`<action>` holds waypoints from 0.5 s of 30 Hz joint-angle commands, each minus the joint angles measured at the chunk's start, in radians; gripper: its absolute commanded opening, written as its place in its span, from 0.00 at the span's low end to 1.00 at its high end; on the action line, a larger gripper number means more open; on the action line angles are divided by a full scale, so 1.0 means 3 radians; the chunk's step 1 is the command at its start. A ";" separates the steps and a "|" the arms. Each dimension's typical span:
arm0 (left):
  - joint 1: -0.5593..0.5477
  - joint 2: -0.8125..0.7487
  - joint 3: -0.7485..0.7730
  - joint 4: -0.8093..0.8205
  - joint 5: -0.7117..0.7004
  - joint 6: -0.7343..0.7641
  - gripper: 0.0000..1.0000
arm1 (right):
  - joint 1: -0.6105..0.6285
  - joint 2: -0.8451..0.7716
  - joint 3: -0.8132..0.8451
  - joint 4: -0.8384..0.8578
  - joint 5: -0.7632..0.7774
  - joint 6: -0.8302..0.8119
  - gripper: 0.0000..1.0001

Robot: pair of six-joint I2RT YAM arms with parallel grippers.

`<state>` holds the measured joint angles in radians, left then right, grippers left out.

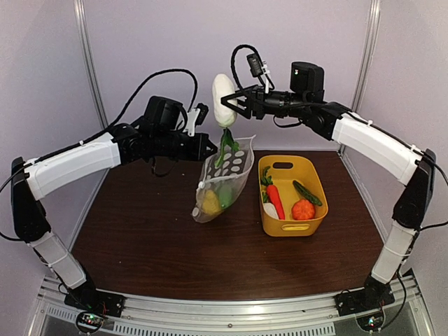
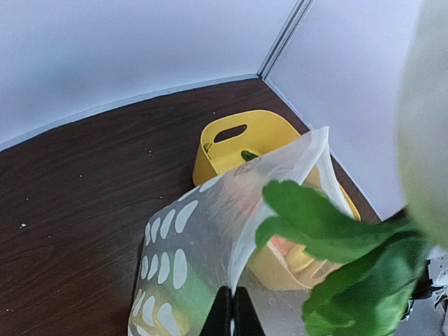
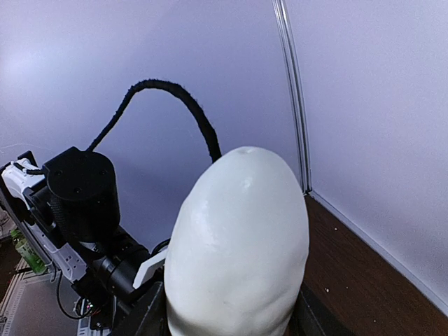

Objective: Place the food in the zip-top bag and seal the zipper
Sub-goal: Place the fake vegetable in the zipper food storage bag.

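Brown table (image 1: 154,238); left tool (image 1: 212,149) pinches zip-top bag (image 1: 225,183) rim; right tool (image 1: 235,105) clamps white radish (image 1: 223,94) above it.

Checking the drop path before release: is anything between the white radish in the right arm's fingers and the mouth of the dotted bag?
Nothing visible does. The white radish hangs over the zip-top bag, its green leaves at the bag's mouth, which the left fingers hold up. The yellow basket stands apart, beside the bag.

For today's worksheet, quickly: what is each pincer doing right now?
Left pincer: shut on the zip-top bag.
Right pincer: shut on the white radish.
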<state>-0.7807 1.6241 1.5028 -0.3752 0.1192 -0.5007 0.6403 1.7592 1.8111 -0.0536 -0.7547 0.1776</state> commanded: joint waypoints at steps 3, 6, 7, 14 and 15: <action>-0.0009 -0.0069 0.0161 0.0089 0.0079 -0.0309 0.00 | 0.0015 -0.0058 -0.0218 0.0294 -0.0051 0.0202 0.00; 0.0004 -0.0104 0.0166 0.0115 0.0078 -0.0461 0.00 | 0.0018 -0.0145 -0.0393 0.0310 -0.0067 0.0123 0.00; 0.0014 -0.0119 0.0165 0.0131 0.0074 -0.0496 0.00 | 0.0016 -0.0172 -0.0449 0.0334 -0.0084 0.0116 0.00; 0.0042 -0.0245 0.0114 0.0138 -0.0228 -0.0601 0.00 | 0.0020 -0.0338 -0.0896 0.0429 -0.0088 0.0001 0.00; 0.0045 -0.0264 0.0094 0.0153 -0.0248 -0.0599 0.00 | 0.0023 -0.0358 -0.0964 0.0440 -0.0063 -0.0042 0.00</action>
<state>-0.7776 1.6012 1.5280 -0.3729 0.1024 -0.6518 0.6403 1.7031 1.5829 0.0399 -0.7753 0.2058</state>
